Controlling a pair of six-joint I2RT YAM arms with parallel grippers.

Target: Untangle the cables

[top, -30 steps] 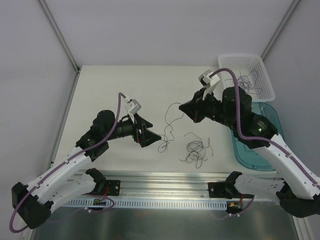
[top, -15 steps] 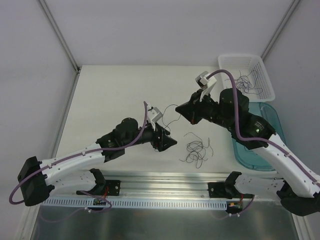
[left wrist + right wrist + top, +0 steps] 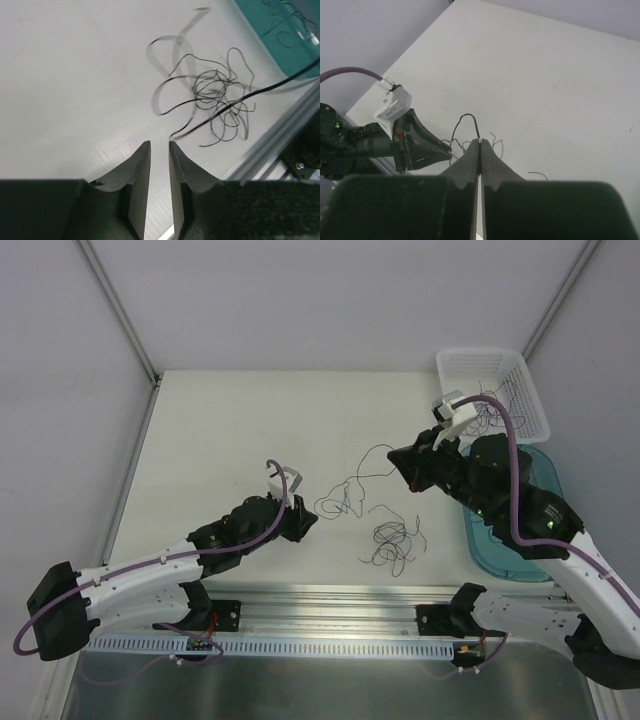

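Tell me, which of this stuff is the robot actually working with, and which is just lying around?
In the job:
strand, pinched in the right gripper
wad of cables
left gripper, open beside the strand

Lying about:
basket, holding more strands
teal tray
metal rail

I saw thin black cables [image 3: 388, 540] against the plain off-white table [image 3: 230, 430]. The basket [image 3: 478, 353] was white with a lattice pattern, and the tray [image 3: 488, 552] was teal. The left arm [image 3: 130, 578] and right arm [image 3: 590, 578] were white and black, trailing purple hoses [image 3: 513, 495]. The left gripper [image 3: 159, 145] and right gripper [image 3: 480, 141] were black.
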